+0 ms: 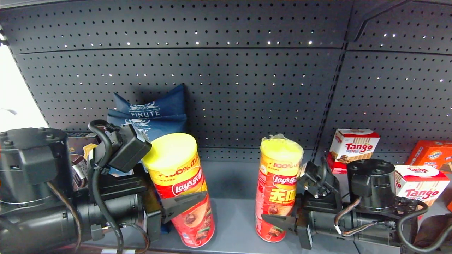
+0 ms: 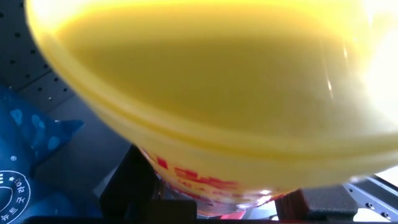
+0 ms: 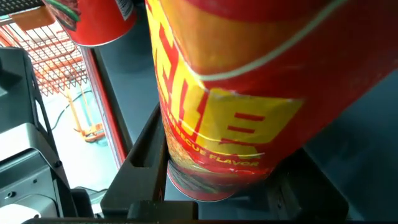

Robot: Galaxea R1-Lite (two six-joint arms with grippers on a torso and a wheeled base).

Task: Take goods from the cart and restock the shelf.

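Observation:
Two red chip cans with yellow lids are at the grey shelf (image 1: 233,183). The left can (image 1: 178,187) leans a little to the left, and my left gripper (image 1: 187,208) is shut on its lower half from the left. Its yellow lid (image 2: 205,81) is very close in the left wrist view, with two dark fingers (image 2: 134,186) below it. The right can (image 1: 279,190) stands nearly upright, with my right gripper (image 1: 277,222) opening around it low down from the right. In the right wrist view this can (image 3: 230,93) sits between the fingers (image 3: 140,155), and the other can (image 3: 93,18) shows farther off.
Blue bags (image 1: 152,113) lean on the pegboard wall behind the left can. Wafer boxes (image 1: 353,144) (image 1: 420,185) and an orange box (image 1: 432,155) stand at the right. Dark packs (image 1: 79,148) lie at the left. An orange wire cart (image 3: 56,56) stands below the shelf front. Bare shelf lies between the cans.

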